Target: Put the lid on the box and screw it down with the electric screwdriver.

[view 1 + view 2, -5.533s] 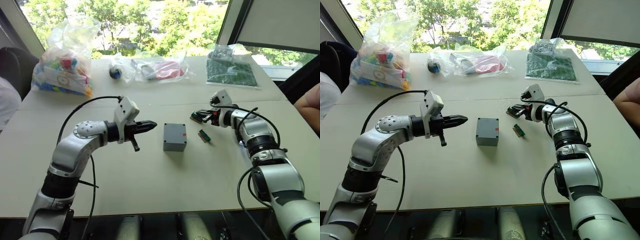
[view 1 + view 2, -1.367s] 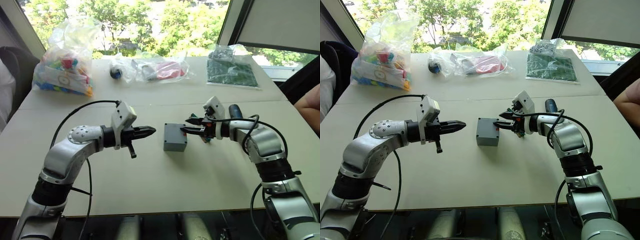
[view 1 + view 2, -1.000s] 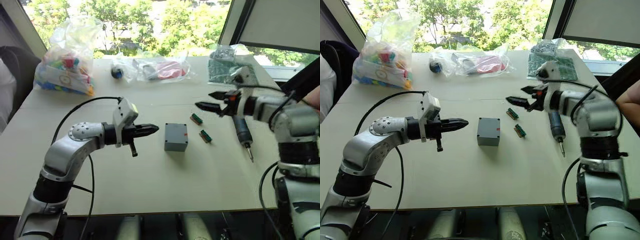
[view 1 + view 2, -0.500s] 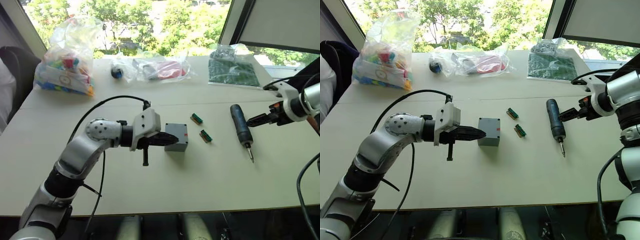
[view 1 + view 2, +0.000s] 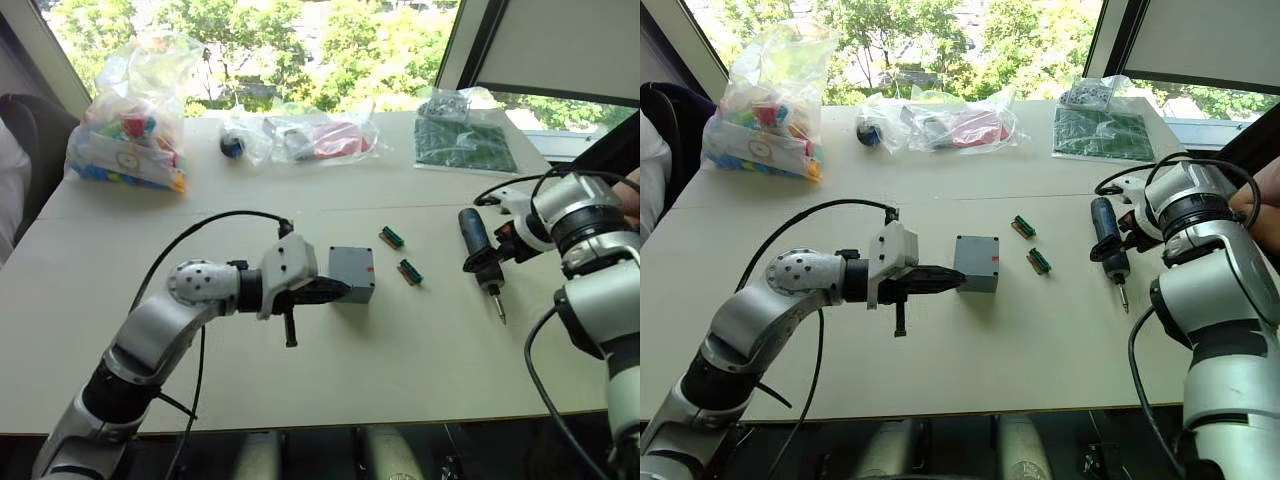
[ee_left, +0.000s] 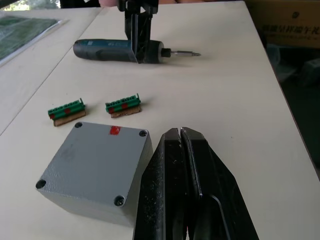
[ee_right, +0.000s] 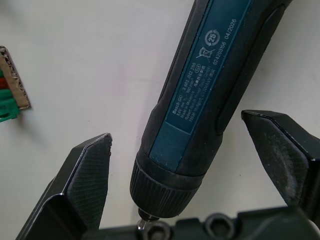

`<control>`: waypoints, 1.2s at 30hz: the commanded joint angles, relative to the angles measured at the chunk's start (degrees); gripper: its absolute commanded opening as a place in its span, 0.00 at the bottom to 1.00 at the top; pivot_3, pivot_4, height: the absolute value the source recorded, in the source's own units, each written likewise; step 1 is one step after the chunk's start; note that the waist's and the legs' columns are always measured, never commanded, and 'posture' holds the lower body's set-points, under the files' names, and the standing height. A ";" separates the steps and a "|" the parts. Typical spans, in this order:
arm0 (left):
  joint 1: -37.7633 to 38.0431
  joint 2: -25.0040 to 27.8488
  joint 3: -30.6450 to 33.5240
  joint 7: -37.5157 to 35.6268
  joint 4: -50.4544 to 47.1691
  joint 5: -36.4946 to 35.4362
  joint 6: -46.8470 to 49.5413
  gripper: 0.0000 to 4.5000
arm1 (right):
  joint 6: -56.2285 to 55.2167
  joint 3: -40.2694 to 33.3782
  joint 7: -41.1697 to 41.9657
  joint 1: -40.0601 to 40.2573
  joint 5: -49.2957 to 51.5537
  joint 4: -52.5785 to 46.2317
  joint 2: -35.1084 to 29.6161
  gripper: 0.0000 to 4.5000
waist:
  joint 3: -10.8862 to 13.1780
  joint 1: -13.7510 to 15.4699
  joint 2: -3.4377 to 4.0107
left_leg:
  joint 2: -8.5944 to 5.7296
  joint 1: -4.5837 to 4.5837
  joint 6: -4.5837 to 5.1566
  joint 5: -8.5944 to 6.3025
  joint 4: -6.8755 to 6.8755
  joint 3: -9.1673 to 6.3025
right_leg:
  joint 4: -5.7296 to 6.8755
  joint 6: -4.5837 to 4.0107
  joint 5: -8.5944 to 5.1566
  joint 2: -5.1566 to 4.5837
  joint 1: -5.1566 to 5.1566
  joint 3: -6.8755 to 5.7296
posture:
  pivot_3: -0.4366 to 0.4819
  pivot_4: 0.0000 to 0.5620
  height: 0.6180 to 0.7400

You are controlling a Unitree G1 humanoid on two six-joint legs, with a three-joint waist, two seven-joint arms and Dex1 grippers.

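Here, one box [image 6: 95,170], one electric screwdriver [image 7: 215,85] (straddled by spread right pincer [image 7: 185,165]), left pincer [image 6: 181,145] pressed together.

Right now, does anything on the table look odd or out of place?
Nothing stands out. The box sits square with its lid on, the screwdriver lies flat between the open right gripper fingers.

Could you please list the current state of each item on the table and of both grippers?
box: on the table, lid in place, upright.
electric screwdriver: lying flat on the table, not yet gripped.
left gripper: shut, empty, beside the box.
right gripper: open, straddling the electric screwdriver.
two green connectors: lying loose beside the box.
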 commanded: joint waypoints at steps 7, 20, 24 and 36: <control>0.39 -0.48 2.15 3.24 -3.78 -2.06 1.98 0.00 | -4.15 -2.15 0.60 -0.23 -5.51 3.37 2.19 0.44 | -0.01 -0.14 0.00 | 0.00 0.02 0.00 0.00 -0.01 -0.02 | 0.03 0.00 0.00 0.01 0.00 0.00 | 0.48 0.27 1.00; -0.80 -0.52 12.84 2.05 7.36 -7.86 2.34 0.00 | 0.14 -36.33 -17.39 -17.67 14.56 1.47 -0.81 0.41 | 0.20 -0.57 0.36 | 0.01 -0.01 -0.02 0.01 -0.19 0.05 | 0.10 -0.02 0.01 0.05 -0.22 0.07 | 0.48 0.27 1.00; -2.86 -0.08 12.45 0.82 10.99 -7.99 2.45 0.00 | -3.62 -49.20 -20.17 -13.97 25.21 -9.76 1.54 0.41 | 0.17 -0.10 0.30 | 0.05 -0.02 0.00 0.00 -0.19 -0.05 | -0.02 -0.01 0.00 0.13 -0.09 -0.01 | 0.48 0.27 1.00; -19.05 -6.40 0.96 -5.58 29.42 -0.07 -1.92 0.00 | -7.07 -54.84 -36.72 30.52 43.63 -77.36 28.89 0.41 | 0.01 1.06 0.00 | -0.12 -0.11 -0.08 0.05 0.06 -0.12 | 0.20 0.11 0.08 -0.12 -0.08 -0.08 | 0.48 0.27 1.00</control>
